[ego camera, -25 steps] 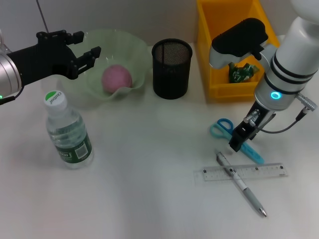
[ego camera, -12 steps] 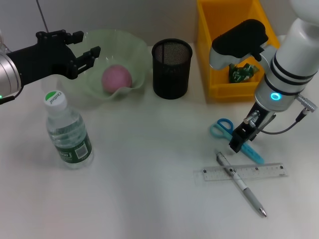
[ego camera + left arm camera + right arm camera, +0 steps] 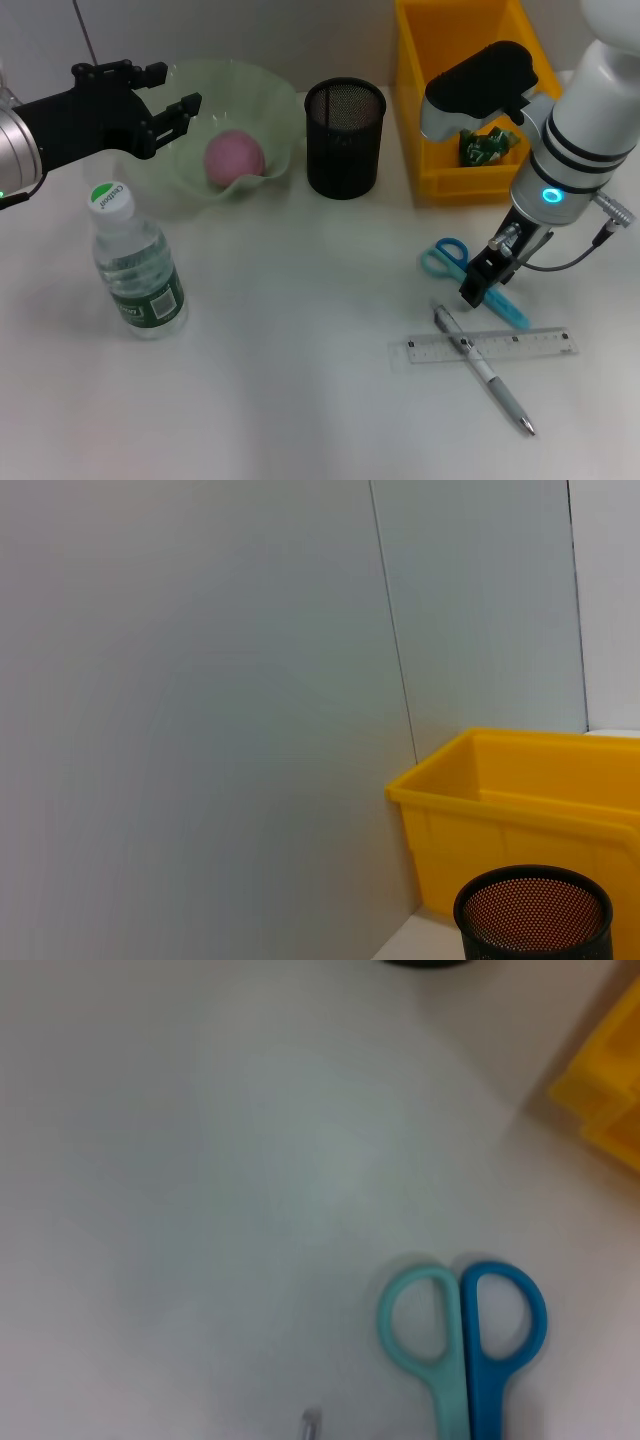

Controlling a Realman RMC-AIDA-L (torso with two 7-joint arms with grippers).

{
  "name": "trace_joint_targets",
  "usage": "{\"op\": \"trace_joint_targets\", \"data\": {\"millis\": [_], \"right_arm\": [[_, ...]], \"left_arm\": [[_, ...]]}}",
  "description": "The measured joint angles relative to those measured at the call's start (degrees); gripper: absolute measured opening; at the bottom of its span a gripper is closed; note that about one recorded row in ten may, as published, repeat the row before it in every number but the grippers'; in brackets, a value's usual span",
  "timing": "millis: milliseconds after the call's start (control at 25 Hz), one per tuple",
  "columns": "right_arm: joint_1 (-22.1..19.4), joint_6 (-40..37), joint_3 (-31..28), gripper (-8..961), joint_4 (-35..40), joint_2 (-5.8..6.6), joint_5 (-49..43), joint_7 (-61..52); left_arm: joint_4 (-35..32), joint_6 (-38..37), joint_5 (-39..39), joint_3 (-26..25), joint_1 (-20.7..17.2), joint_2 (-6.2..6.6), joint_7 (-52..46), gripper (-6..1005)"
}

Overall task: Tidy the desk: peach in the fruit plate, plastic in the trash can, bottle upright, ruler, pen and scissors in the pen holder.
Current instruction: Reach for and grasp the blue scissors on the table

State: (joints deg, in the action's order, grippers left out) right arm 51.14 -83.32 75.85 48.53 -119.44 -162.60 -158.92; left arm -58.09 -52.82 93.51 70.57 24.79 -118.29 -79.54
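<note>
A pink peach (image 3: pixel 235 156) lies in the pale green fruit plate (image 3: pixel 268 92) at the back left. My left gripper (image 3: pixel 180 86) hovers open by the plate's left rim, holding nothing. In front of it a water bottle (image 3: pixel 136 266) stands upright. The black mesh pen holder (image 3: pixel 345 138) is at the back centre. Green plastic (image 3: pixel 485 147) lies in the yellow trash can (image 3: pixel 425 110). My right gripper (image 3: pixel 484 281) hangs low over the blades of the blue and teal scissors (image 3: pixel 447 257) (image 3: pixel 462 1332). A clear ruler (image 3: pixel 520 345) lies in front, and a silver pen (image 3: pixel 497 387) crosses it.
The yellow bin (image 3: pixel 520 805) and the mesh holder (image 3: pixel 532 915) stand close together at the back against a grey wall. Bare white desk lies between the bottle and the scissors.
</note>
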Motion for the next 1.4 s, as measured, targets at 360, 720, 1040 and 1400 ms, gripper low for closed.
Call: {"op": "trace_joint_targets", "data": {"millis": [360,720,1040,1400], "right_arm": [[0.0,0.6,0.0,411,-0.3,0.00,0.0,-0.1],[0.0,0.7,0.0,392,-0.4,0.00,0.0,-0.4],[0.1,0.6,0.0,390,-0.5,0.00,0.0,-0.5],[0.1,0.7,0.0,386,-0.9,0.00,0.1,-0.5]], "left_arm": [[0.0,0.0,0.0,0.0,0.0,-0.01,0.0,499],[0.0,0.0,0.0,0.1,-0.1,0.00,0.4,500],[0.0,-0.2,0.0,0.2,-0.3,-0.01,0.7,500],[-0.1,-0.3,0.0,0.2,-0.3,-0.01,0.7,499]]}}
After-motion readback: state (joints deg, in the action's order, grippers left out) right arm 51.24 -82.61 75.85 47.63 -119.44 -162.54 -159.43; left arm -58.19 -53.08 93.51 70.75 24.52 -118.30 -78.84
